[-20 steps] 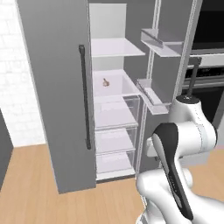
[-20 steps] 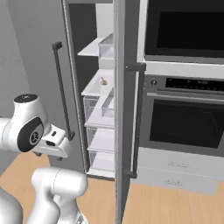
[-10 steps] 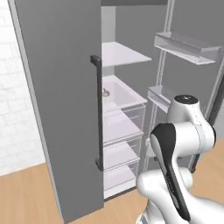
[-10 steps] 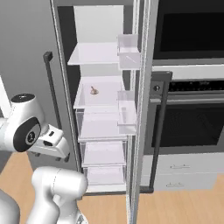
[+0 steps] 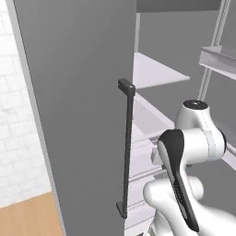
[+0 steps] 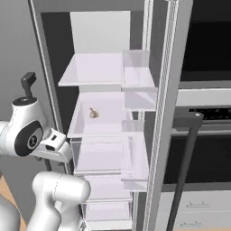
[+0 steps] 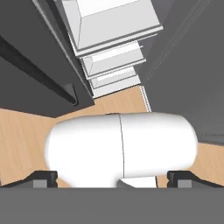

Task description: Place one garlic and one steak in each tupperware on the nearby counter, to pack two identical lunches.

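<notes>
Garlic rests on the fridge's middle shelf, at nine o'clock from centre. Hand spread wide, empty, aimed floorward; reaching in risks the arm clipping the open fridge door.

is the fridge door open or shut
Open: the fridge door is swung aside, baring white shelves with a garlic on one.

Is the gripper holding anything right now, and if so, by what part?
Nothing is held. The gripper is open, its fingertips wide apart with only the robot's own body between them. One garlic sits untouched on a fridge shelf.
</notes>
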